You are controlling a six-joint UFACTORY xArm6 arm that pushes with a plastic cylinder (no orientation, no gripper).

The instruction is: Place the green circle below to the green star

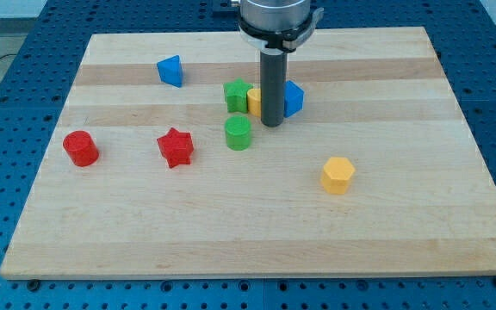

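Nearest the view's bottom edge: wooden board (257,250), largest thing, bearing every block; no containers. No gripper, only a dark rod holding nothing, my tip (271,125) down just right of the green circle (238,133), not touching. Behind the rod, partly hidden: yellow block (254,101), blue block (294,98). Green star (236,95) directly above the green circle. Elsewhere: yellow hexagon (337,175), red star (176,147), red cylinder (81,149), blue block (170,71) at upper left.
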